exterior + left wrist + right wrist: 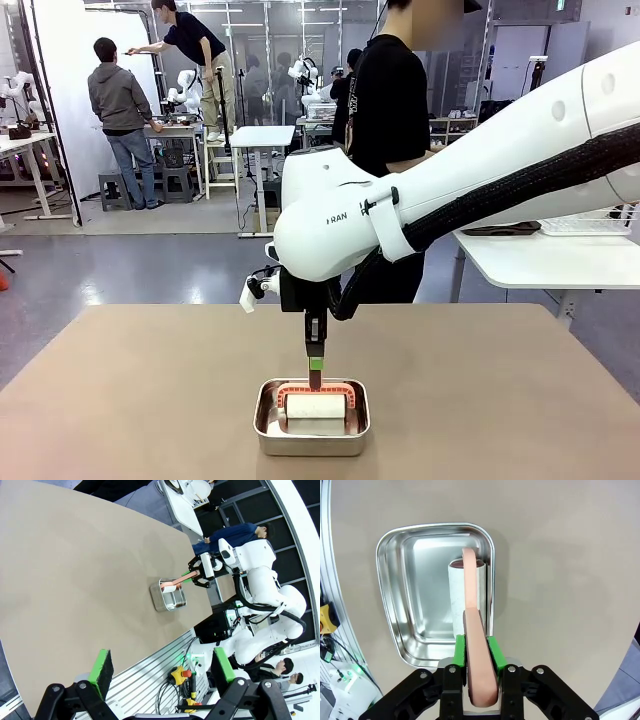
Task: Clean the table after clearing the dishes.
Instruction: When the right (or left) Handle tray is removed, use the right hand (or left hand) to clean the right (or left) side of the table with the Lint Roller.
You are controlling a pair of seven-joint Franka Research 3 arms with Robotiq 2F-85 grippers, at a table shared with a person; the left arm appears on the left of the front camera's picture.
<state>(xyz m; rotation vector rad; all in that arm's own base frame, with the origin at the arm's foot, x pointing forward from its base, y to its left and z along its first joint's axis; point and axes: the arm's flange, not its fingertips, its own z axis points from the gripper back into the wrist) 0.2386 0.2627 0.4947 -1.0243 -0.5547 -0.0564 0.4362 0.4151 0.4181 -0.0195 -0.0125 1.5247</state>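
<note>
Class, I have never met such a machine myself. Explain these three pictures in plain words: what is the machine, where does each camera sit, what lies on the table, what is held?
Two white robot arms share a beige table with a person standing opposite. The front picture looks across from between the arms; the other two come from cameras on each wrist. A small steel pan holds a lint roller. The right end effector is shut on its orange handle; the left end effector is open, holding nothing.

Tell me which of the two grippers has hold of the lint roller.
The right gripper: it is shut on the handle of the lint roller, over the steel pan. The left gripper stands open, holding nothing.
</note>
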